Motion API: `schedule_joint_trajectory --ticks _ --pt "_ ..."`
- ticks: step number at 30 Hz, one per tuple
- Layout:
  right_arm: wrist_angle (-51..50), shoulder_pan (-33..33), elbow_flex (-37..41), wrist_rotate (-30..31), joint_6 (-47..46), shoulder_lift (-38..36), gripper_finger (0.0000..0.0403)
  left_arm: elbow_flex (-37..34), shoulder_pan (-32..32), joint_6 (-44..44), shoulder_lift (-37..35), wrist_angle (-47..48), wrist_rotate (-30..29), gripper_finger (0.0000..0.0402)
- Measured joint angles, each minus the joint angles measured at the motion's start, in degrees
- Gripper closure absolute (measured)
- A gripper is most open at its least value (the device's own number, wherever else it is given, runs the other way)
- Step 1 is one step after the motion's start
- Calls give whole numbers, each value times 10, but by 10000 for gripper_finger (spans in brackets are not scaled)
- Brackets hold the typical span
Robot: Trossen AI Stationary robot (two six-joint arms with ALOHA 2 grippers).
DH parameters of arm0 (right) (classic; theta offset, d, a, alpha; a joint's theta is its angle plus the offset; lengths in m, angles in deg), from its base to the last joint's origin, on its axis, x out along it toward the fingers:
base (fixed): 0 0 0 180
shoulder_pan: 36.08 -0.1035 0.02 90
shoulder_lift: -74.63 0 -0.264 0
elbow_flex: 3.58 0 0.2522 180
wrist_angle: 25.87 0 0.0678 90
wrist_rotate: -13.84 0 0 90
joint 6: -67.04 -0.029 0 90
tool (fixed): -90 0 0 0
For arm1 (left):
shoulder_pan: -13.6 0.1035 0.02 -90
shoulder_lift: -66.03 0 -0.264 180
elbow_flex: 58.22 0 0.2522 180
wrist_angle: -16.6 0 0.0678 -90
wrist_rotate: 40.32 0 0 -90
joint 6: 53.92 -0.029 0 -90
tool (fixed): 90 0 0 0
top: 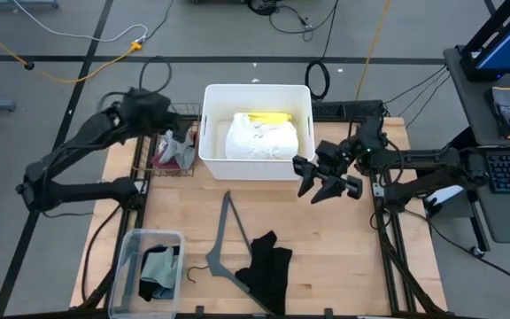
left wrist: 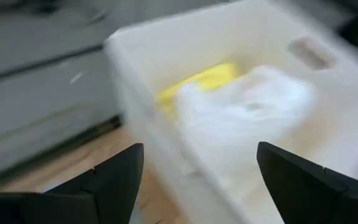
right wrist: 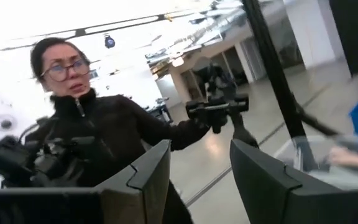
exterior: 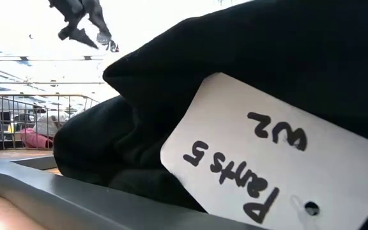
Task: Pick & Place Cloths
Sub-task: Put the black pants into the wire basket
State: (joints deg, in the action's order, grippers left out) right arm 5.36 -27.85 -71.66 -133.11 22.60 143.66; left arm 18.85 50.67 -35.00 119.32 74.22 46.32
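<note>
- High view: I had the left gripper (top: 177, 133) over the small wire rack (top: 172, 165) by the white bin (top: 209, 133); a maroon cloth (top: 161, 158) and pale grey cloth (top: 182, 152) lay heaped there, probably the pick pile. White cloth (top: 257, 140) and yellow cloth (top: 267, 117) sat in the bin, the drop spot as I read it.
- Same view: black cloth (top: 266, 269) lay on the table beside the grey hanger (top: 223, 239); a clear tub (top: 127, 257) held teal and dark cloths. The right gripper (top: 328, 188) waited, raised beside the bin.
- Low view: black cloth and its "Pants" tag (exterior: 260, 160) blocked nearly everything.
- Left wrist view: jaws stood wide apart, nothing between them, facing the bin.
- Right wrist view: fingers part-way apart, empty, aimed at the room; a person (right wrist: 98, 134) stood there holding the hand controls that drive me.
</note>
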Motion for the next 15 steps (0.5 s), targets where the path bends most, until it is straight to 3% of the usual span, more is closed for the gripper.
schedule_joint_trajectory --ticks 6,15 --pt "13 -46 0 56 77 0 243 0 -33 -55 -56 -45 90 105" --pt "-30 -120 0 220 199 0 244 -19 -80 -73 -103 -46 94 111"
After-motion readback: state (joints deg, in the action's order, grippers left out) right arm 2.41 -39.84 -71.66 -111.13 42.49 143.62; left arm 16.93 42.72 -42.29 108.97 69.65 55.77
